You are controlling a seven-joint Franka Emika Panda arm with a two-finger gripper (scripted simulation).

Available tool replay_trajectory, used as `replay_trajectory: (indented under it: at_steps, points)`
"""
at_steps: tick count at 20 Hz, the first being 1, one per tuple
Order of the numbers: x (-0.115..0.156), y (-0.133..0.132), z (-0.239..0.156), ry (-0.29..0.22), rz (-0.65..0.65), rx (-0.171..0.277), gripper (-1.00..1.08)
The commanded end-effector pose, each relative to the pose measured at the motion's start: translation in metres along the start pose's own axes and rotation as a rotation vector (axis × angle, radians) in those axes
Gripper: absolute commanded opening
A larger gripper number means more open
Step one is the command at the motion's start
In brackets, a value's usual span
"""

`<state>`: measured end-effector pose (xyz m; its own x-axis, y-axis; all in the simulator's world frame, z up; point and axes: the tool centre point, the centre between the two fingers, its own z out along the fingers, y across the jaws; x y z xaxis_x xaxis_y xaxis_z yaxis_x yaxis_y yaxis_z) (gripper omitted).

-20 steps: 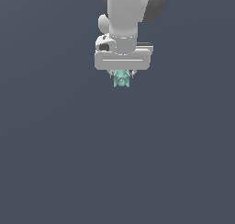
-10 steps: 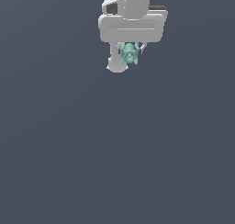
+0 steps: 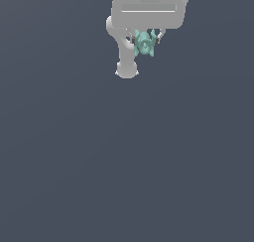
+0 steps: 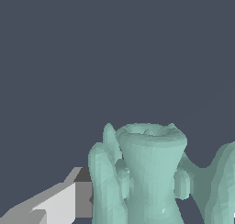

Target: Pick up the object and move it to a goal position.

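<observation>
I have the claw (image 3: 145, 39) clamped on the object (image 3: 144, 43), clear of the surface. Transport step underway; next, carry it to goal without slipping.

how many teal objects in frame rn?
1. The teal object sits between the fingers of the hand, under the white hand body near the top of the exterior view; the wrist view shows the same one close up. Nothing else teal visible.
</observation>
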<state>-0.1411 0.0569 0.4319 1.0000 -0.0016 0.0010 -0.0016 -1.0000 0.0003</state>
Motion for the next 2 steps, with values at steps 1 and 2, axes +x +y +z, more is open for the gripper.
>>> replay_trajectory:
  at_steps: [1, 2]
  points:
    - [-0.0006, -0.0010, -0.0033, -0.001, 0.000, 0.000, -1.00]
    - [-0.0006, -0.0011, -0.0035, -0.001, 0.000, 0.000, -1.00]
